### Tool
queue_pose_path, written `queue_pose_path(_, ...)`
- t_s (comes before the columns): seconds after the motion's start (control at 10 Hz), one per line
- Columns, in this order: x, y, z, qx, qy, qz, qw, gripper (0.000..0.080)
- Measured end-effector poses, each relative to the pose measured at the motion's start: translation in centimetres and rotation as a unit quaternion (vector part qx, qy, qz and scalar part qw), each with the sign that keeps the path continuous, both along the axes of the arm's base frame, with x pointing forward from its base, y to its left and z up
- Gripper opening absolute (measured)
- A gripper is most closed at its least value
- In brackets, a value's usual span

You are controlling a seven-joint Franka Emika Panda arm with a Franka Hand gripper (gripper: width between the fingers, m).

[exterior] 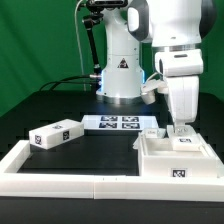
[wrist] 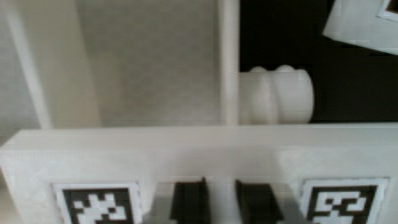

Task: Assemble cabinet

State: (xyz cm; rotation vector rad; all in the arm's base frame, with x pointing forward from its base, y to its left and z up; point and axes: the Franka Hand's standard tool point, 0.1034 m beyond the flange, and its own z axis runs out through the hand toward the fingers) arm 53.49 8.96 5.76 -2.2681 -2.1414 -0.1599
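Cabinet (exterior: 165, 162), 4 o'clock in exterior view, judged rigid, light, slick plastic: jaws sit nearly pressed together at its top, thin wall edges likely best for pinching.

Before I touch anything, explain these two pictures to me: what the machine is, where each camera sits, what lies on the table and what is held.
This is one robot arm standing on a black table. One picture comes from a camera off the arm; the other from a camera on its wrist, looking along its tool. On the table lie the white cabinet, under the tool, a loose white block toward the exterior view's left, a marker board with tags, and low white rails along the edge. The tool is nearly shut, down at the cabinet; whether it pinches a part cannot be told.
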Motion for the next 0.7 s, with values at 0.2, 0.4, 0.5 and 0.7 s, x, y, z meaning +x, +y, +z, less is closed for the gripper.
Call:
queue_pose_path(0.2, 0.9, -0.1, 0.0, 0.0, 0.001, 0.005, 1.0, 0.007)
queue_pose_path(0.4, 3.8, -0.3, 0.1, 0.002, -0.002, 0.011, 1.0, 0.007)
queue_pose_path(0.5, 4.7, -0.3, 0.1, 0.004, -0.006, 0.013, 1.0, 0.007)
queue_pose_path(0.7, 5.7, -0.3, 0.1, 0.007, -0.01, 0.012, 1.0, 0.0071)
